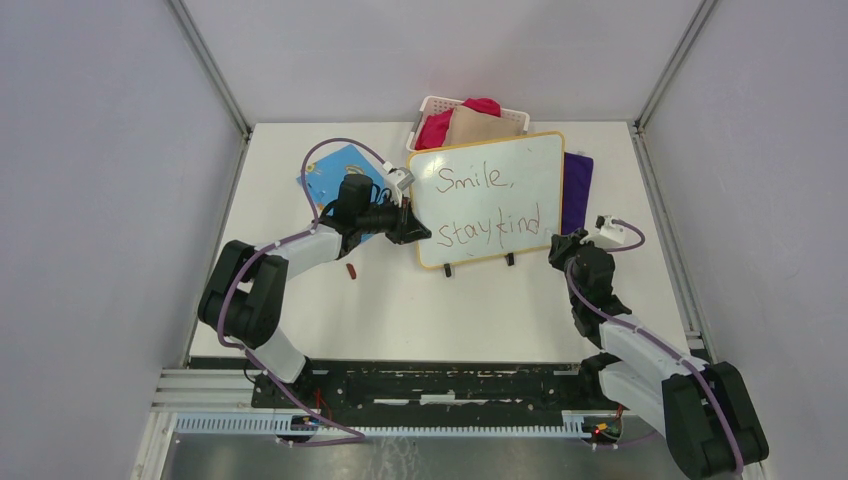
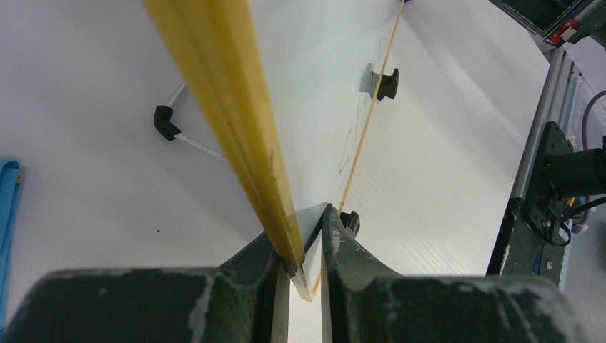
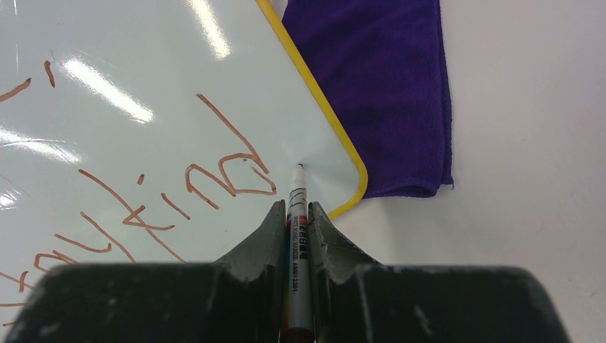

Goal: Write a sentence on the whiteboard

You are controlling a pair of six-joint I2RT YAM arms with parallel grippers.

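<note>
The whiteboard (image 1: pixel 520 165) with its yellow-orange frame stands tilted on black feet at mid-table. The sentence (image 1: pixel 487 205) reads "Smile," over "stay kind" in dark-red marker. My left gripper (image 1: pixel 418 233) is shut on the board's lower left edge; the left wrist view shows the yellow frame (image 2: pixel 236 121) pinched between the jaws. My right gripper (image 1: pixel 556 243) is shut on a white marker (image 3: pixel 297 214), its tip touching the board just right of "kind" (image 3: pixel 221 175), near the lower right corner.
A purple cloth (image 1: pixel 576 190) lies behind the board's right side and shows in the right wrist view (image 3: pixel 379 86). A blue card (image 1: pixel 330 170) lies left of the board. A white basket (image 1: pixel 430 108) holding red and tan cloth stands behind. A small red cap (image 1: pixel 351 270) lies by the left arm.
</note>
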